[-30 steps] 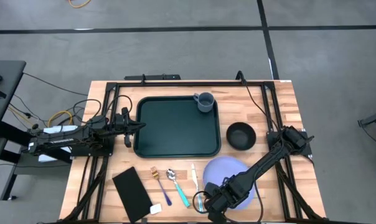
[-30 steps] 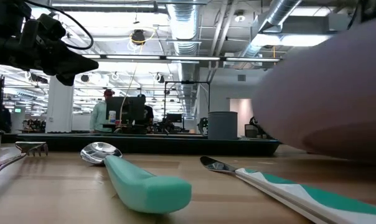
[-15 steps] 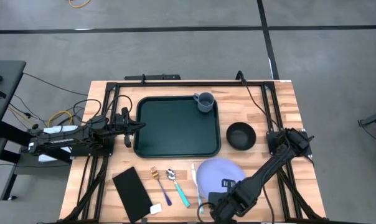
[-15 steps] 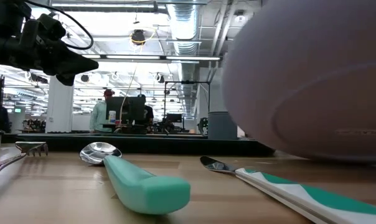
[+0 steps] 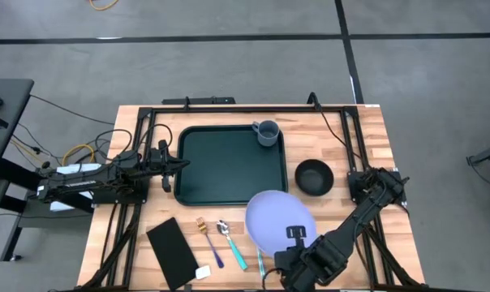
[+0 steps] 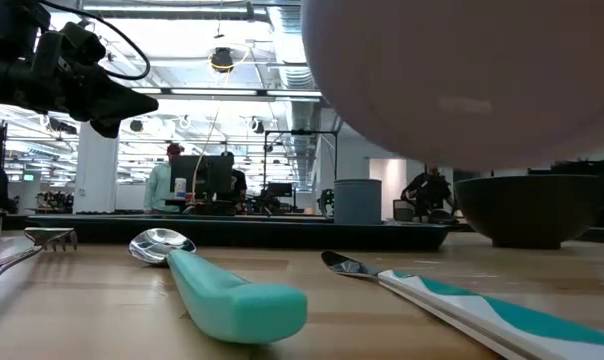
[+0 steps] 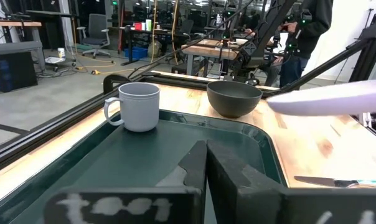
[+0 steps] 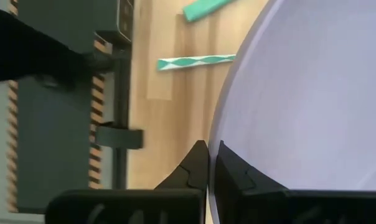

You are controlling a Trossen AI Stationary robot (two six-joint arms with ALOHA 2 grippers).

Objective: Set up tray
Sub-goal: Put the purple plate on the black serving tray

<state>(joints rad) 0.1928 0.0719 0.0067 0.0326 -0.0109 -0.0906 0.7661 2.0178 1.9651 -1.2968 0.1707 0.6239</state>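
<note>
High view: right gripper (image 5: 287,258) clamps the lavender plate (image 5: 280,221) aloft, just off the tray's (image 5: 229,165) near corner.
Grey mug (image 5: 266,132) sits in the tray's far corner; black bowl (image 5: 314,177) beside it; cutlery (image 5: 225,239) underneath. Left gripper (image 5: 169,165), fingers pressed together, waits at the tray's left rim.

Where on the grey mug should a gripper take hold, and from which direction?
The grey mug stands upright, mouth open, in the tray's far right corner. Probably best from above: one finger inside the rim, one outside, on the side away from the handle, which points left along the tray's far rim.
</note>
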